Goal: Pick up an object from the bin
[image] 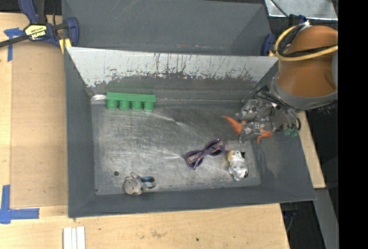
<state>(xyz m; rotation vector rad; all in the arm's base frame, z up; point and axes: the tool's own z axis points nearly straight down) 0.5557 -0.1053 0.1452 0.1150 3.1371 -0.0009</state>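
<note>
The grey bin [172, 26] has a mostly bare floor. The arm's orange cover [307, 69] hangs over its right wall. A green studded block [130, 102] lies far left against the back slope. The gripper [253, 124] sits low at the right of the floor, and whether it is spread or closed I cannot tell. Left of it and nearer lie toy purple spectacles [204, 153]. A crumpled white-and-silver lump [236, 165] lies just on its near side (the closest candidate). A small grey-and-blue trinket [135, 184] lies near left, well apart. This looks like the approach step, with nothing visibly held. The next move calls for centring over the lump, then descending squarely.
</note>
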